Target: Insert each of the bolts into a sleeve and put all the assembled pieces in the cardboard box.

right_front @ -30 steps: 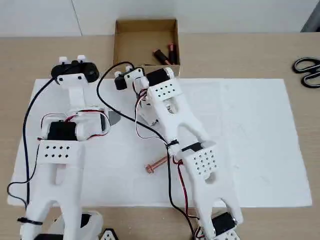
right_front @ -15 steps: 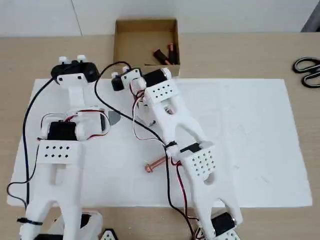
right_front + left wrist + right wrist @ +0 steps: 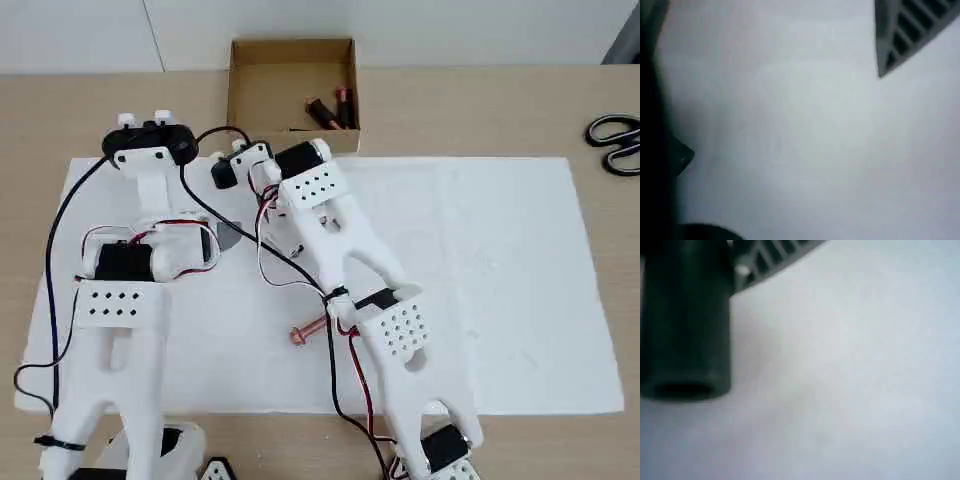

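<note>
A copper bolt (image 3: 312,328) lies on the white paper sheet (image 3: 480,270), just left of the right arm's lower link. The cardboard box (image 3: 250,90) stands at the back and holds assembled dark pieces (image 3: 330,108). In the right wrist view my right gripper (image 3: 732,270) is shut on a black sleeve (image 3: 685,330), held just above the paper with its open end showing. From above, the right arm (image 3: 320,190) covers that gripper, in front of the box. My left gripper (image 3: 775,80) hangs open over bare paper, and its grey finger (image 3: 228,236) pokes out beside the left arm.
Black scissors (image 3: 615,132) lie on the wooden table at the far right. The right half of the paper sheet is bare. A black cable (image 3: 215,215) loops across the paper between the two arms.
The right arm has swung a little to the left, away from the box, with the sleeve in its gripper. The left arm and the bolt have not moved.
</note>
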You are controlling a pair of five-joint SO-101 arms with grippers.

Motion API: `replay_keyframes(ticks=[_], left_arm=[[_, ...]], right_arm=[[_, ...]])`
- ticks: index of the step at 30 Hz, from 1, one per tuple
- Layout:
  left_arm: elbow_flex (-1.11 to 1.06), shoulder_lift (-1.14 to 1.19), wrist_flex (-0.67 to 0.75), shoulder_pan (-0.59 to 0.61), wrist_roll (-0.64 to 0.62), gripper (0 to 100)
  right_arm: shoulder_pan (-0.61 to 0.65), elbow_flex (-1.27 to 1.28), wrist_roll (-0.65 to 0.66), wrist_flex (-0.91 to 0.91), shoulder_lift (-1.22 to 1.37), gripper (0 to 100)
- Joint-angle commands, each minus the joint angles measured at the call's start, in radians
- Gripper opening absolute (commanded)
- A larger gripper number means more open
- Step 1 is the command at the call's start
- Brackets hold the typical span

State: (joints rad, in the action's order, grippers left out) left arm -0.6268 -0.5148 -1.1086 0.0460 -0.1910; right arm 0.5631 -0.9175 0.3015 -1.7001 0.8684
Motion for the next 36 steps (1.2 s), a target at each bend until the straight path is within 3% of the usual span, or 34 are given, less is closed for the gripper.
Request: replay_keyframes(ticks=[1,5,24,36], left_arm=[[-0.001,-0.026,0.009,-0.002,-0.003,28],[-0.038,-0.026,0.055,-0.003,-0.003,28],[-0.045,-0.026,0.064,-0.005,-0.003,28],[-0.045,-0.026,0.061,-0.005,-0.003,28]], right_arm=[[0.013,-0.009,0.002,-0.025,-0.157,8.0],[0.01,-0.003,0.002,-0.027,-0.234,4.0],[0.005,0.247,-0.02,-0.007,-0.243,4.6],[0.028,0.25,0.015,-0.016,-0.194,15.1]])
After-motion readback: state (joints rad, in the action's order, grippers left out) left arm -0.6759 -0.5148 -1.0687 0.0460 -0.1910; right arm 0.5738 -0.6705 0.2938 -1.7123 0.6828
